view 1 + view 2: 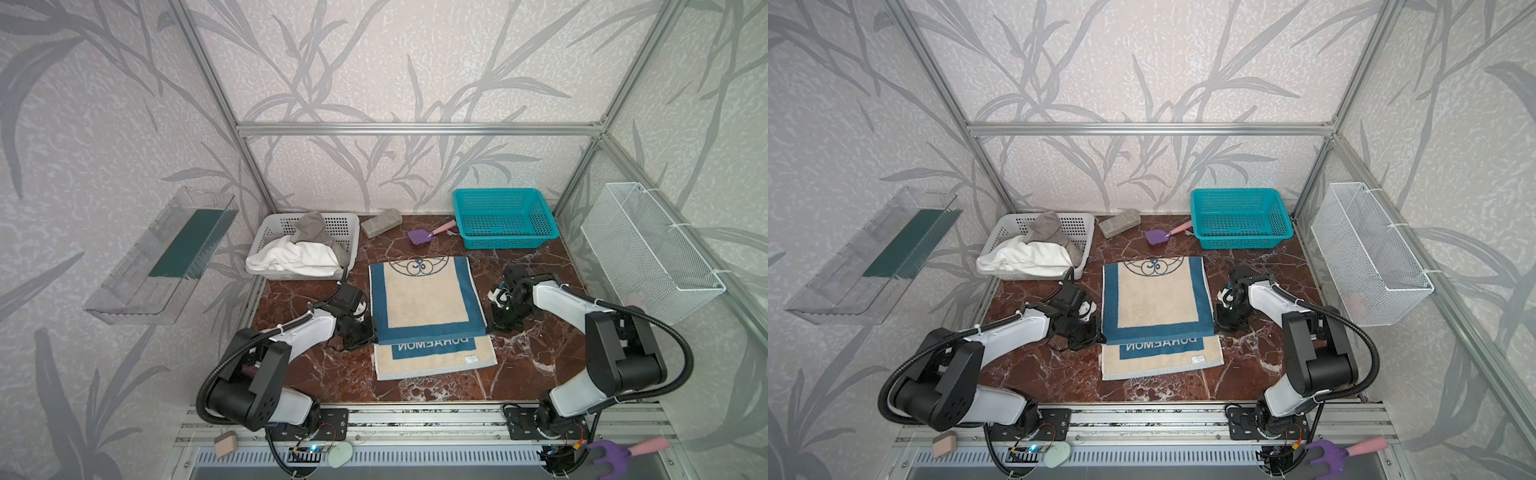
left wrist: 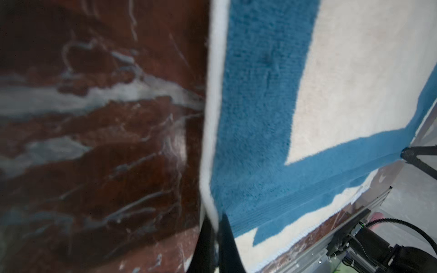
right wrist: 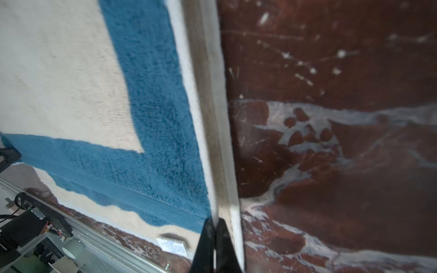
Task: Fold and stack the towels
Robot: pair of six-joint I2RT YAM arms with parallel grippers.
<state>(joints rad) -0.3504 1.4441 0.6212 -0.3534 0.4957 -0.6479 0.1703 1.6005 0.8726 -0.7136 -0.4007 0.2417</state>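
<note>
Gripping the folded-over layer's two corners, the left claw (image 2: 214, 224) and right claw (image 3: 214, 224) are both clenched on the blue-bordered towel (image 1: 424, 299), which lies in the middle of the bench (image 1: 316, 374). If one lets go late or pulls unevenly, the flap could skew and drag the lower layer, spoiling the fold.

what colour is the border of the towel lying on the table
Blue, framing a beige centre; the towel shows it best in a top view.

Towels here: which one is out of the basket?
The blue-bordered towel, lying partly folded on the table; the white towel and grey towel sit crumpled in the pale basket.
</note>
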